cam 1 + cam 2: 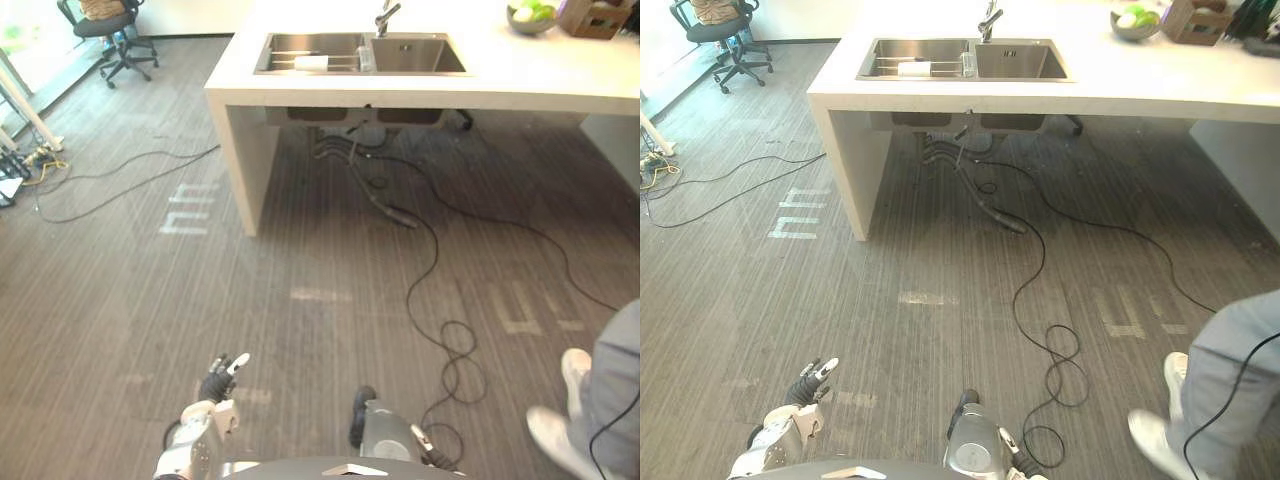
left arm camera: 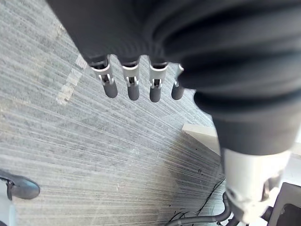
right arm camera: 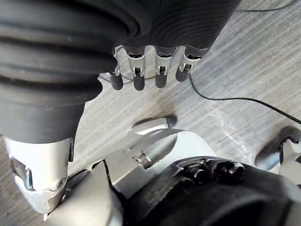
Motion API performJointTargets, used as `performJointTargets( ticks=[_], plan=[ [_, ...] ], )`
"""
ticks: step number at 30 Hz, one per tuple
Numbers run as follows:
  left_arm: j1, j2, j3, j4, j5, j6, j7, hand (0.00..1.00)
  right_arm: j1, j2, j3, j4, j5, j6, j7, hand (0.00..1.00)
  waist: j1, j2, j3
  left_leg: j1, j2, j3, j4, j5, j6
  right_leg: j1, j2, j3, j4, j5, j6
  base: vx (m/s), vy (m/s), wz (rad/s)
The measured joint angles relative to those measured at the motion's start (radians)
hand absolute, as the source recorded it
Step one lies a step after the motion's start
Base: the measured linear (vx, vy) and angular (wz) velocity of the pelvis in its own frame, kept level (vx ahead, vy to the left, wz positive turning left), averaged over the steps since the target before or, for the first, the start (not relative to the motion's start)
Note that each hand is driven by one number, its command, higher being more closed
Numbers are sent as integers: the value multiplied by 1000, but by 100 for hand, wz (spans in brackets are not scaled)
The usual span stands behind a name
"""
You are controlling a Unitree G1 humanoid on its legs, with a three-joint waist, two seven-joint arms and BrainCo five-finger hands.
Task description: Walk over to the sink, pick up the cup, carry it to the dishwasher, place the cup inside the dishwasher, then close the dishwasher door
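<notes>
Steel sink (image 1: 415,55) stands well ahead across the floor. A white item on the rack in its left basin, judged to be the cup (image 1: 311,62), lies untouched. Left hand (image 1: 218,383) and right hand (image 3: 161,77) hang low, fingers straight, holding nothing. Risk: drifting right on approach could strike the person (image 1: 600,400) standing near.

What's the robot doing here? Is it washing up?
Not yet. The robot stands on the floor some way from the sink, with its left hand and right hand open and empty. What looks like a white cup lies in the sink's left basin, untouched. A person stands at the robot's right.
</notes>
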Motion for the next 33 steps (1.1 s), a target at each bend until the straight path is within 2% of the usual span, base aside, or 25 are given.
performJointTargets(
  ticks=[1,2,3,5,7,9,10,12,13,14,15,17,18,19,20,21,23,24,25,26,27,28,30,31,33],
  plan=[
    [5,-15,-9,1,18,0,-2,0,3,-3,-7,-3,-21,0,22,0,-5,14,-5,-52,68,11,141,114,-21,65,20,-23,-42,-29,-7,494,-209,21],
    [3,-24,-10,1,21,0,-2,0,5,-8,-5,-2,-35,0,32,0,-10,11,-2,-83,104,4,213,163,-28,98,36,-29,-69,-37,-19,508,-146,37],
    [-10,-36,-9,-3,20,-1,0,0,-1,-16,-1,-1,-55,1,42,0,-9,19,-4,-161,139,-4,356,117,-45,149,51,-42,-107,-43,-28,465,-94,28],
    [-28,-40,-7,-28,3,0,9,0,-15,-24,2,11,-17,3,30,0,-6,14,2,-267,118,-3,421,31,-70,222,57,-55,-170,-36,-16,415,-59,11],
    [-36,-39,4,-50,-17,0,15,0,-28,-27,5,12,78,13,21,0,15,6,10,-312,77,57,261,-6,-58,302,54,-44,-235,-31,-2,392,9,-27],
    [-34,-39,9,-62,-20,0,19,0,-47,-15,-7,6,93,5,26,0,25,-9,24,-322,5,58,-3,10,-67,344,21,-15,-253,-41,28,305,107,-54],
    [-33,-47,11,-70,-20,0,27,0,-66,-11,-3,5,78,-10,26,0,30,-13,27,-335,-53,1,-237,80,-69,353,-13,17,-248,-74,53,205,192,-51],
    [-26,-52,16,-68,-21,1,32,0,-66,-16,13,5,46,-18,21,0,29,-2,28,-344,-62,-68,-404,153,-96,373,-26,47,-242,-97,85,243,277,-48],
    [-20,-55,16,-66,-22,8,33,0,-52,-36,31,2,39,-20,23,0,28,18,26,-343,-41,-80,-433,155,-122,389,-24,65,-221,-127,128,401,411,-44],
    [-19,-55,14,-55,-21,24,28,0,-42,-52,31,3,51,-13,20,0,22,29,25,-336,-25,-48,-382,239,-88,428,-37,76,-203,-153,157,440,421,-29],
    [-20,-46,15,-46,-21,36,27,0,-35,-47,29,5,72,-3,18,0,16,18,23,-331,-29,-22,-360,256,-69,445,-52,76,-201,-157,154,394,279,-6],
    [-44,-11,20,15,-16,82,9,0,-18,-8,27,7,266,34,-17,0,19,-48,7,-327,-72,8,-314,250,-53,466,-70,61,-194,-199,135,343,156,17],
    [-51,-11,25,34,-9,94,8,0,-14,-5,25,9,322,42,-28,0,22,-61,3,-329,-89,4,-304,246,-47,472,-82,63,-196,-210,117,304,135,15],
    [-65,-10,51,75,34,114,-1,0,-1,1,13,12,420,64,-39,0,29,-93,-12,-337,-122,12,-273,224,-24,479,-113,63,-193,-229,98,247,124,9],
    [-72,-13,61,85,59,117,-7,0,7,1,4,13,437,72,-37,0,29,-107,-21,-343,-137,13,-262,211,-13,478,-128,60,-180,-223,99,292,158,20],
    [-84,-20,78,115,90,119,-18,0,22,-1,-24,16,443,73,-36,0,18,-102,-21,-330,-156,10,-265,198,3,461,-154,56,-107,-191,111,258,167,25],
    [-72,-31,83,130,126,97,-35,0,25,-12,-48,8,387,64,-18,0,17,-93,-37,-285,-184,13,-314,194,9,396,-195,64,49,-132,122,256,176,12],
    [-62,-31,68,124,161,71,-45,0,22,-19,-54,9,372,52,-19,0,26,-102,-51,-249,-211,22,-361,187,21,307,-250,77,212,-64,157,231,105,-7],
    [-59,-28,58,116,179,69,-46,0,23,-21,-56,11,373,50,-19,0,30,-106,-50,-233,-222,18,-384,187,21,270,-271,93,278,-23,168,228,81,-4],
    [-44,-23,35,84,210,62,-47,0,22,-23,-67,17,374,44,-19,0,27,-92,-43,-211,-235,0,-413,188,30,216,-293,107,376,30,169,156,23,10],
    [-22,-14,7,30,251,32,-48,0,21,-21,-104,17,374,43,-13,0,27,-89,-40,-188,-237,-29,-437,190,34,154,-293,96,480,-59,155,183,16,23],
    [3,-12,1,-35,269,-9,-44,0,25,-15,-125,17,363,44,1,0,30,-79,-39,-165,-237,-73,-462,192,32,113,-271,48,499,-171,117,180,8,24],
    [16,1,-8,-118,286,-81,-36,0,32,-9,-121,16,334,46,22,0,33,-63,-33,-154,-227,-116,-474,188,26,71,-228,-4,397,-226,117,190,-42,42],
    [11,9,-23,-178,296,-150,-31,0,47,2,-121,16,328,58,39,0,27,-48,-28,-154,-219,-163,-480,188,22,50,-192,-17,259,-225,113,245,-132,99],
    [20,38,-28,-307,297,-242,-17,0,73,33,-135,52,313,83,64,0,23,-57,-28,-158,-235,-226,-488,188,-1,49,-168,0,40,-131,100,204,-198,122]
  ],
)
